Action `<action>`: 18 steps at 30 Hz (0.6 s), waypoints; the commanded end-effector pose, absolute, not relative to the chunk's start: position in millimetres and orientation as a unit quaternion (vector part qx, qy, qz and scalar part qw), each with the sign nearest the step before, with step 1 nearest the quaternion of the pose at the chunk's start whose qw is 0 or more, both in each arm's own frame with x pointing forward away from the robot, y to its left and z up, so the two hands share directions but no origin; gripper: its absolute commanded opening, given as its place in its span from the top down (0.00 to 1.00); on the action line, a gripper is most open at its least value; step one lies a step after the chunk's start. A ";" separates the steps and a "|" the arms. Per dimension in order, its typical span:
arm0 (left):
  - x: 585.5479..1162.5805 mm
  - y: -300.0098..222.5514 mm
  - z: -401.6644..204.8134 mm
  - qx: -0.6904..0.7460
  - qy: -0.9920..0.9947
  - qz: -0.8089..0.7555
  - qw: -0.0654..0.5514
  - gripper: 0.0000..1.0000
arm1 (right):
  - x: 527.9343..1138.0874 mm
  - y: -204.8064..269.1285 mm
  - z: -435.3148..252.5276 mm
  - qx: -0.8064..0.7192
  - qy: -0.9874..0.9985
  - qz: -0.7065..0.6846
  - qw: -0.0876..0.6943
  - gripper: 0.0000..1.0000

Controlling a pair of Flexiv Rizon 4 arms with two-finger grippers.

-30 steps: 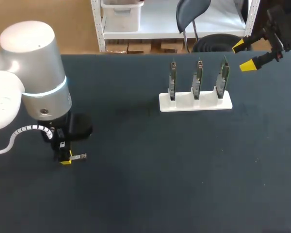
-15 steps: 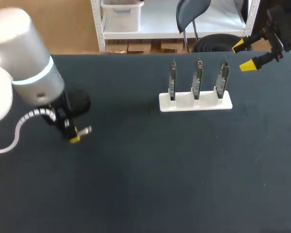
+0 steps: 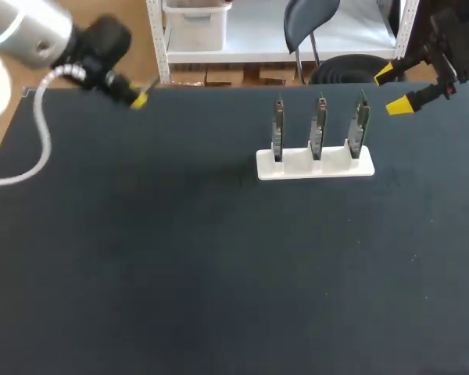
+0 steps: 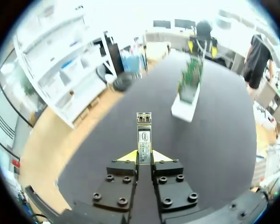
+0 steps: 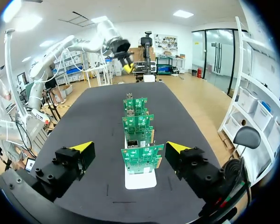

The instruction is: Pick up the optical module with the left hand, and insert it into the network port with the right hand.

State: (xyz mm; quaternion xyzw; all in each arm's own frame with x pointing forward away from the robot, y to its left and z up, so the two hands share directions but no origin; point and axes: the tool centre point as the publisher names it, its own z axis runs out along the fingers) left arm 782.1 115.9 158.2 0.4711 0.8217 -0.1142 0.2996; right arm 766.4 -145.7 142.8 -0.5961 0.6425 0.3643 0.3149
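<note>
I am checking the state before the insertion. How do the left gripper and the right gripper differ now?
The left gripper is shut on the optical module; the right gripper is open and empty. The left gripper's fingers stand close together, the right gripper's wide apart. The left gripper is far from the white stand, by the far left edge of the table; the right gripper is close to the stand. Both are two-fingered and yellow-tipped.

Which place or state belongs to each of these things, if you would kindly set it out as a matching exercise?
1. optical module
2. right gripper
3. white rack
4. left gripper

A. open, by the far right edge of the table
B. carries three upright green boards
C. gripped, held off the table
D. shut, by the table's far left edge

Pairs: 1-C, 2-A, 3-B, 4-D
</note>
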 end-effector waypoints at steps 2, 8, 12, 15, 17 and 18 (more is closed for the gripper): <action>828.7 41.1 199.0 0.441 0.700 -0.228 0.514 1.00 | 763.8 -145.2 143.2 -0.596 0.644 0.362 0.317 0.00; 833.3 -29.5 235.9 0.481 0.623 -0.290 0.545 1.00 | 763.8 -145.2 143.2 -0.596 0.644 0.362 0.317 0.00; 828.5 -72.5 246.8 0.504 0.584 -0.331 0.543 1.00 | 763.8 -145.2 143.2 -0.596 0.644 0.362 0.317 0.00; 823.3 -99.9 250.9 0.520 0.559 -0.354 0.540 1.00 | 763.8 -145.2 143.2 -0.596 0.644 0.362 0.317 0.00; 820.3 -113.7 252.3 0.528 0.544 -0.368 0.538 1.00 | 763.8 -145.2 143.2 -0.596 0.644 0.362 0.317 0.00; 818.3 -121.2 252.8 0.534 0.532 -0.378 0.538 1.00 | 763.8 -145.2 143.2 -0.596 0.644 0.362 0.317 0.00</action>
